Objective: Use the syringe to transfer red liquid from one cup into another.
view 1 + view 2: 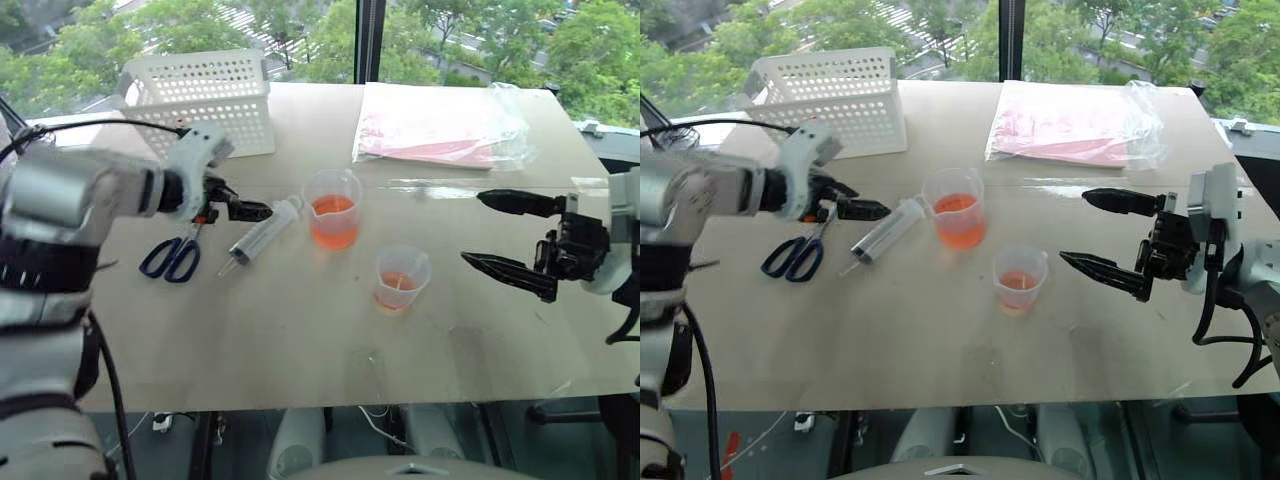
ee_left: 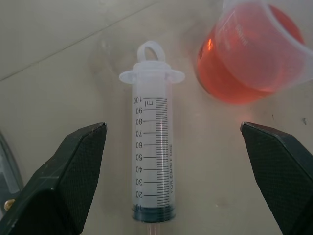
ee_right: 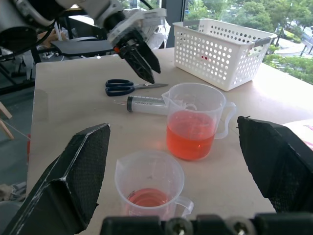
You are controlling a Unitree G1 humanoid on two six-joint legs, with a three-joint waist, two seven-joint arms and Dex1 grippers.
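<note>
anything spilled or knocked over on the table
Nothing stands out. The larger cup and smaller cup stand upright holding red liquid, with no puddles visible. The syringe lies flat beside the larger cup.

The syringe [image 2: 151, 147] is clear, smooth plastic with a black printed scale and a dark rubbery-looking plunger end. Both cups, the taller cup [image 1: 333, 208] and the shorter cup [image 1: 402, 277], are translucent, slightly frosted plastic. The table [image 1: 300, 330] looks like pale, smooth laminate with a faint sheen. The basket [image 1: 203, 98] is white perforated plastic. The scissors [image 1: 177, 250] have glossy blue plastic handles and metal blades. The bag [image 1: 445, 125] is thin, crinkled, shiny plastic film. The fingers [image 2: 73, 176] of the left gripper are black with a fine textured, matt surface.
</note>
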